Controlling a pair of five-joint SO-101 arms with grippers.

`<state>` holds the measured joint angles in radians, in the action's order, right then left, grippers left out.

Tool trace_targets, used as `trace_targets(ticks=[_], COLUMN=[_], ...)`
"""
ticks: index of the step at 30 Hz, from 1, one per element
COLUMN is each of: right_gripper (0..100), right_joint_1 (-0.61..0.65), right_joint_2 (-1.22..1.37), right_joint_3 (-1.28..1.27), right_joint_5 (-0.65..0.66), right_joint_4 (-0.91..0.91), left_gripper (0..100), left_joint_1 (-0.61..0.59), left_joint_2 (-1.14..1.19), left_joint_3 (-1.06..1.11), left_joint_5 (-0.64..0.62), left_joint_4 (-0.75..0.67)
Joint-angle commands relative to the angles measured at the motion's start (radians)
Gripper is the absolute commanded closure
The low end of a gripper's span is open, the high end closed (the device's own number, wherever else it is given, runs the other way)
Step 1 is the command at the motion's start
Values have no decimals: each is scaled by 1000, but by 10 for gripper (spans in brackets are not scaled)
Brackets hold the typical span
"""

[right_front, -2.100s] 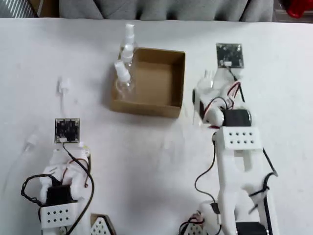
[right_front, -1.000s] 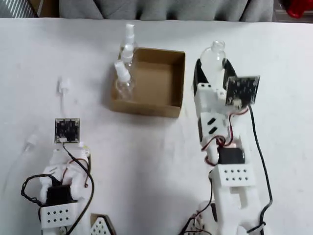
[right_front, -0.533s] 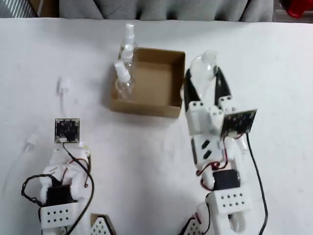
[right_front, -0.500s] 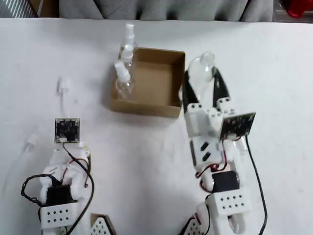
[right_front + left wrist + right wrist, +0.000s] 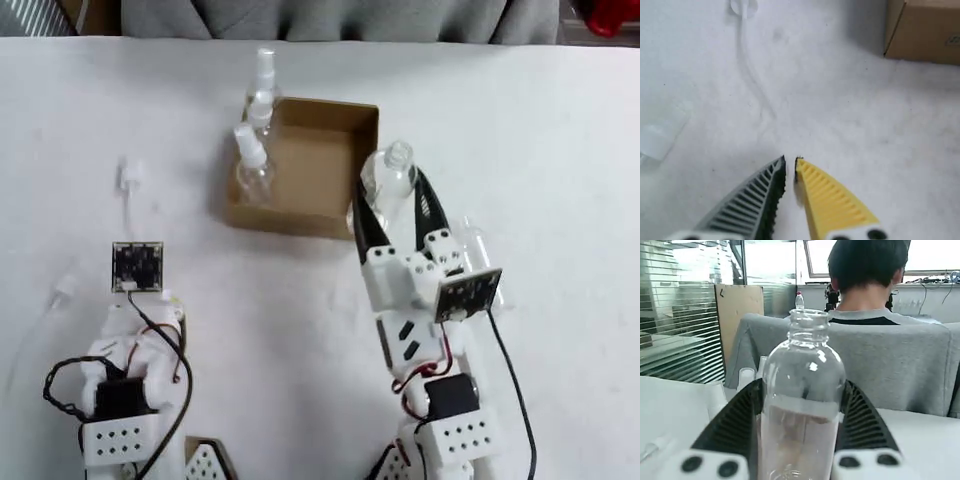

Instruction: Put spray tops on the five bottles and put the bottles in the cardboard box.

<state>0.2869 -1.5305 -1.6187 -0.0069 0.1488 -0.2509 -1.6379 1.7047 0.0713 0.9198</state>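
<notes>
Since my right gripper is clamped on the clear capless plastic bottle, I'd hold it upright for capping.

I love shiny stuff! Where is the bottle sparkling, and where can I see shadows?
Right wrist view: bright windows behind put white sparkles on the shoulder of the bottle. Left wrist view: the cardboard box casts a soft grey shadow on the table beside it, and a small one lies under the tips of the left gripper. High view: the white table looks evenly bright, with only faint shadows.
</notes>
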Motion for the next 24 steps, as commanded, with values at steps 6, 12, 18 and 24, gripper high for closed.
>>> trace_targets(ticks=[6, 12, 18, 24], right_gripper=[983, 983, 983, 983], right_joint_1=[8, 12, 12, 12], right_joint_2=[-223, -263, -268, -268], right_joint_3=[-77, -71, -71, -71], right_joint_5=[14, 14, 14, 14], right_joint_4=[-177, -289, -297, -298], left_gripper=[950, 950, 950, 950], left_joint_1=[-12, -71, -262, -394], left_joint_2=[-18, -18, -12, 105], left_joint_3=[-5, -66, -229, -433], left_joint_5=[3, 14, 193, 272], left_joint_4=[0, 46, 112, 115])
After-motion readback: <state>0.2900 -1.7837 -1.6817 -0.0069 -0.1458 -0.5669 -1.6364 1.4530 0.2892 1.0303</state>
